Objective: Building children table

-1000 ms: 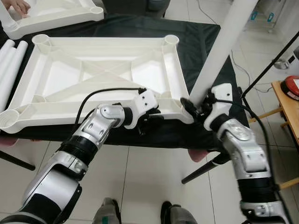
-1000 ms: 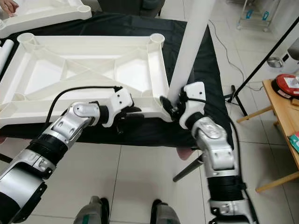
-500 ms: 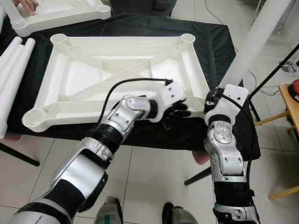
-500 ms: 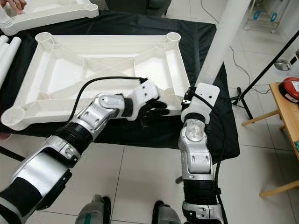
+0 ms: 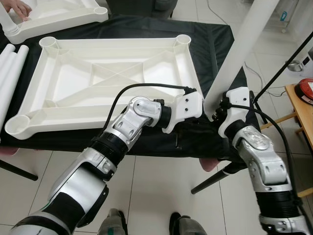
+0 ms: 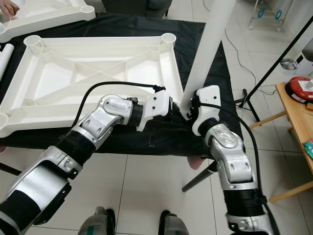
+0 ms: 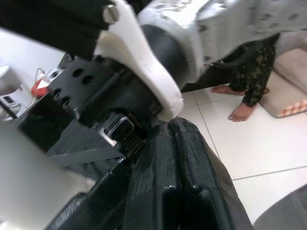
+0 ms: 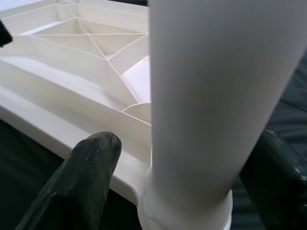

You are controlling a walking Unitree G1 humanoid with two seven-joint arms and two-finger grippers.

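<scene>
A white tabletop (image 5: 98, 115) lies upside down on a black-covered table. A white table leg (image 5: 244, 39) stands in the socket at its near right corner. My right gripper (image 5: 214, 108) is open around the foot of the leg. In the right wrist view one finger (image 8: 93, 177) stands clear of the leg (image 8: 201, 96), and the other finger (image 8: 278, 177) is close against it. My left gripper (image 7: 169, 129) is shut on nothing, with its fingers pressed together. It sits at the near rim beside that corner, close to my right wrist.
A second white tabletop (image 5: 58, 17) lies at the back left with a person's hand (image 5: 18, 7) on it. Spare white legs (image 5: 10, 63) lie at the left edge. At the right are a black stand rod (image 5: 281, 71) and a wooden table (image 5: 301, 105). A person's bare feet (image 7: 237, 110) are on the tiled floor.
The camera has shifted. My left gripper has slid right along the near rim to the leg's corner. My right forearm has swung out to the right again, and the leg stays in its socket.
</scene>
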